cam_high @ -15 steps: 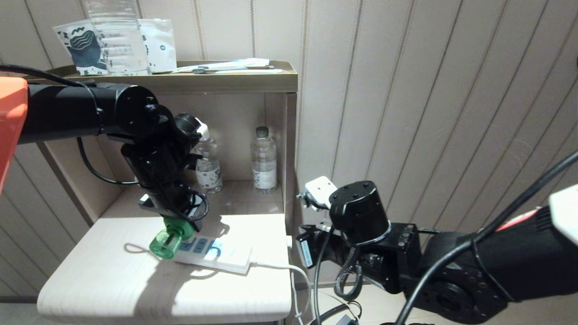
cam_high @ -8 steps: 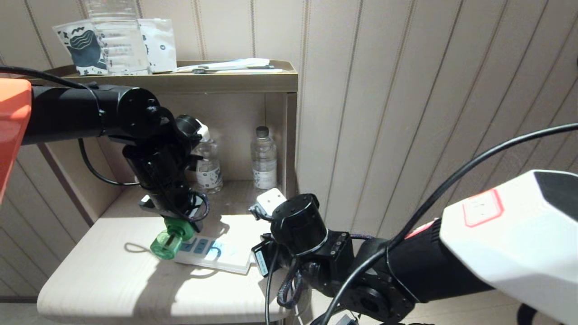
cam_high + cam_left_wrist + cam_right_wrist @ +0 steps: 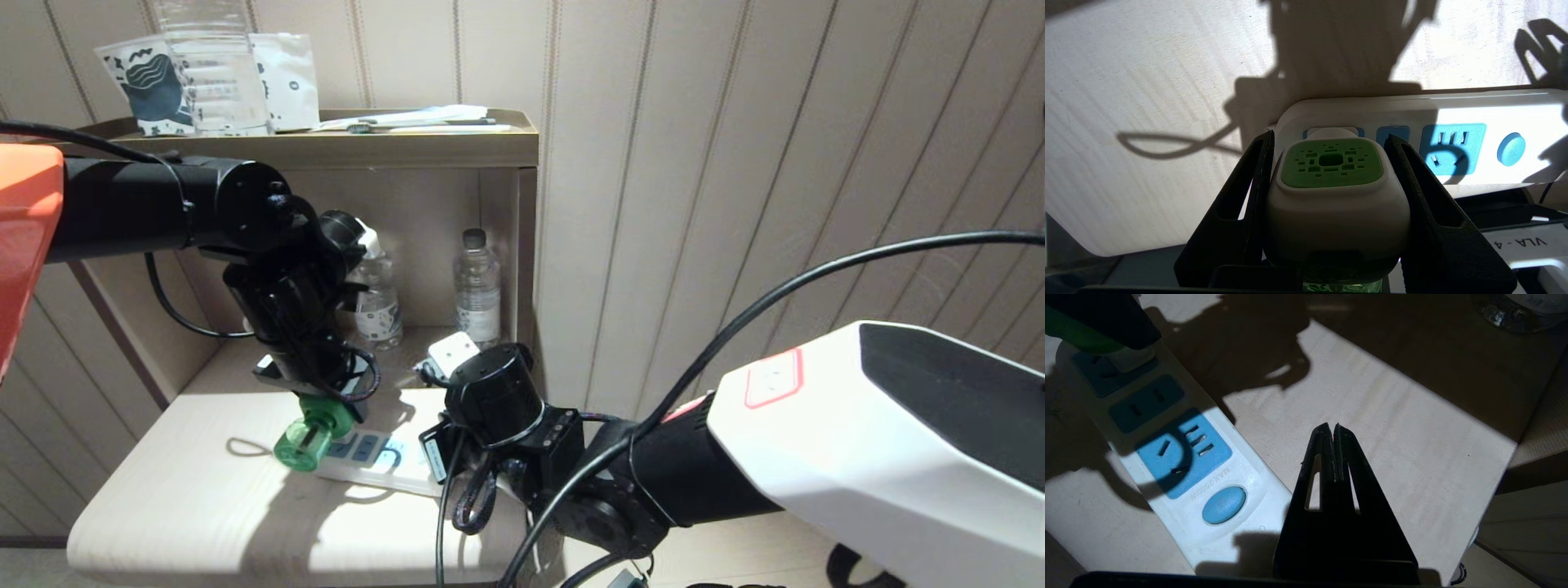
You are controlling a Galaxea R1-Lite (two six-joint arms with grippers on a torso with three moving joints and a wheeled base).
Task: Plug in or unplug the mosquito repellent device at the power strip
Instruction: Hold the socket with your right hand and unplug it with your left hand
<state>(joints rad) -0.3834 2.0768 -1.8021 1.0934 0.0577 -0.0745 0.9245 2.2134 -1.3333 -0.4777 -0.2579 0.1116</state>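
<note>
Right wrist view, nearest: the right end effector (image 3: pixel 1334 435), fingers pressed together and empty, hangs over the bench (image 3: pixel 1392 428) just beside the button end of the power strip (image 3: pixel 1180 453), presumably to pin it down. From there the strip's long axis runs away toward the left end effector (image 3: pixel 1327 157), which is clamped on the white head of the mosquito repellent device (image 3: pixel 1333 183). That device sits at the strip's far end socket, green bottle pointing out over the strip's front long side, its axis roughly across the strip. Beyond stand water bottles (image 3: pixel 478 286).
</note>
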